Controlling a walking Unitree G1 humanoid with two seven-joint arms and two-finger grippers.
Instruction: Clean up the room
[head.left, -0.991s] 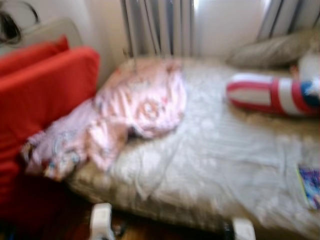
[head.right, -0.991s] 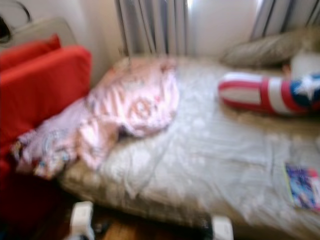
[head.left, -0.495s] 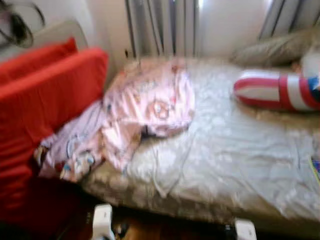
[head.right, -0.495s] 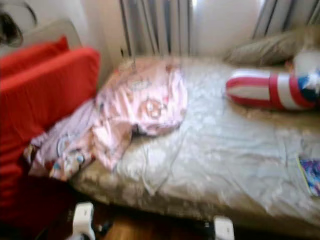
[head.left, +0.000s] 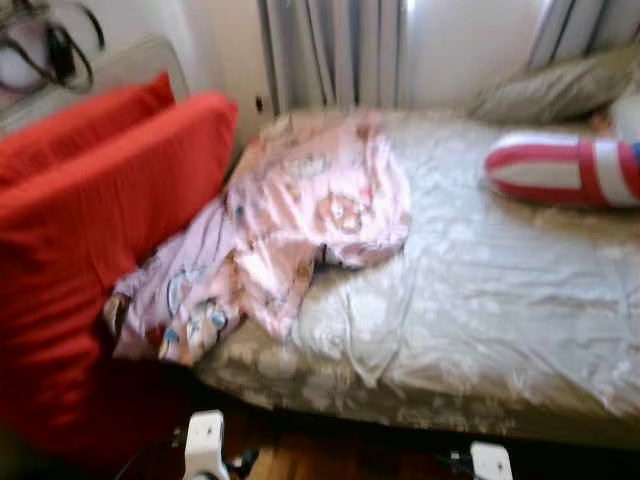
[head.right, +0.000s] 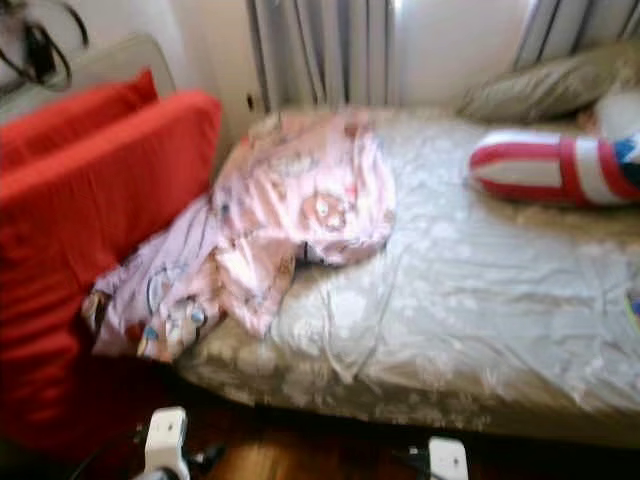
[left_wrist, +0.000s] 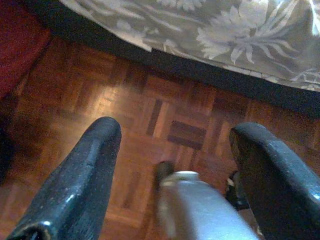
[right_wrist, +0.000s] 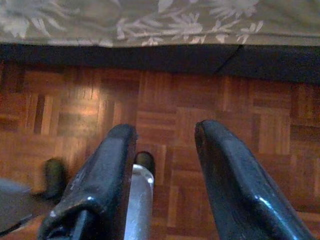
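Cleanup looks barely started, judging by the layout. Pink patterned blanket (head.left: 310, 215) is still bunched in a heap at the bed's (head.left: 500, 300) left end, with a lilac printed part (head.left: 175, 300) spilling over the near-left corner and hanging down against the red cushion (head.left: 90, 250) that stands just beside the bed. Floral sheet (head.right: 470, 290) is rumpled, with a fold running toward the front edge. Red-and-white striped bolster (head.left: 565, 168) lies by the far-right edge, and a grey-beige pillow (head.right: 545, 88) sits behind it near the far-right corner by the curtains (head.left: 335, 50). A sliver of something colourful at the right edge of the bed in the right eye view; too cut off to name. Both arms are low and moving, not near any of this: left hand (left_wrist: 172, 175) hangs over the parquet floor (left_wrist: 150, 110) close to the bed's front edge, fingers spread wide and holding nothing; right hand (right_wrist: 165, 175) likewise over the floor by the bed edge, fingers parted at a moderate gap and empty. My read: nothing has been tidied yet. Left to do: lift the blanket back fully onto the bed and fold or spread it, smooth the sheet, straighten the bolster and pillow, deal with that item at the right edge. Head views are blurred, so fine detail is unreliable.
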